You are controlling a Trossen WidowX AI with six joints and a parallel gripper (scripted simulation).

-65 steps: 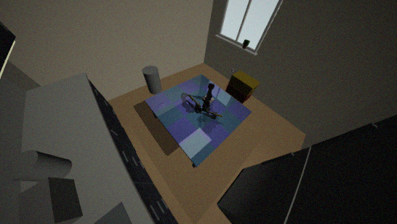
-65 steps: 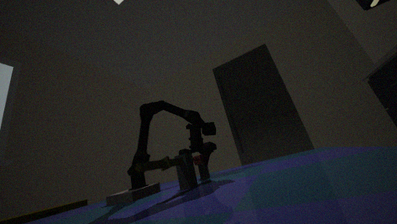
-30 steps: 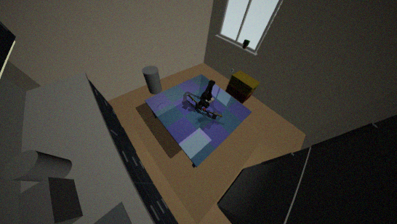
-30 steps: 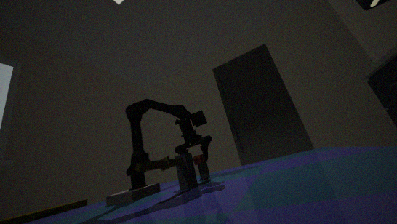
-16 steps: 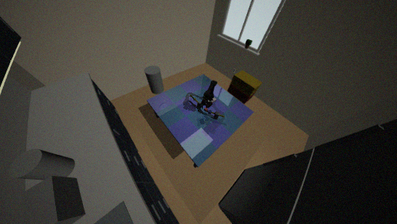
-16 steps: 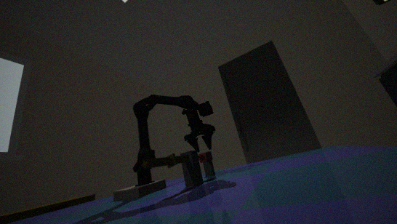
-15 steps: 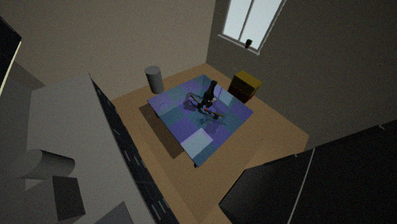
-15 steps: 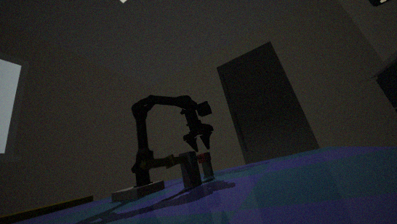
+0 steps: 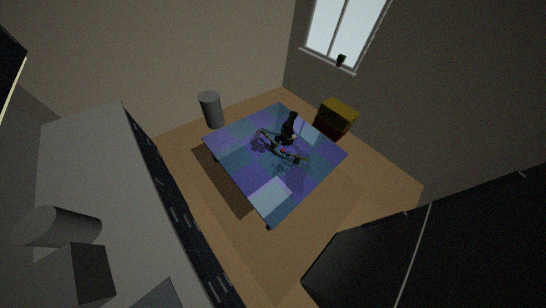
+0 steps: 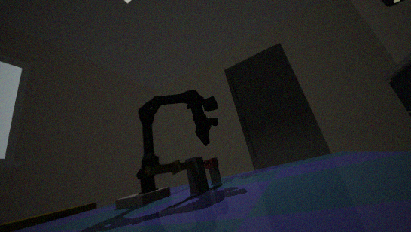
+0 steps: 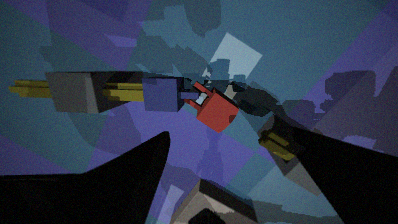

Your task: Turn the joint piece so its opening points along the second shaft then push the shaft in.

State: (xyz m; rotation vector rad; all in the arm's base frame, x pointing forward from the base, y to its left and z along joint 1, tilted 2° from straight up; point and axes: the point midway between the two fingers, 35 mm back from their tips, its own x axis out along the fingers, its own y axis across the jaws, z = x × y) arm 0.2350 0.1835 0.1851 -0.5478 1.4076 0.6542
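Note:
In the wrist view the red square joint piece (image 11: 218, 111) (image 9: 283, 150) (image 10: 211, 163) is hinged by prongs to the blue-violet end piece (image 11: 163, 94) of the fixed yellow shaft (image 11: 122, 93), which runs through a grey block (image 11: 72, 92). Its dark opening faces the lower right, roughly toward the second yellow shaft (image 11: 277, 145) (image 9: 267, 136); exact alignment cannot be told. A gap separates them. The second shaft's block (image 11: 302, 178) is partly hidden by a finger. My gripper (image 11: 226, 134) (image 10: 205, 145) is open and empty, raised above the joint piece, touching nothing.
The arm's pale base (image 10: 143, 199) stands on the checkered table top (image 9: 232, 165). A grey block (image 10: 196, 176) stands near the base with a yellow shaft (image 10: 162, 168) beside it. Beyond the table are a grey cylinder (image 9: 212, 110) and a yellow-and-red box (image 9: 337, 115).

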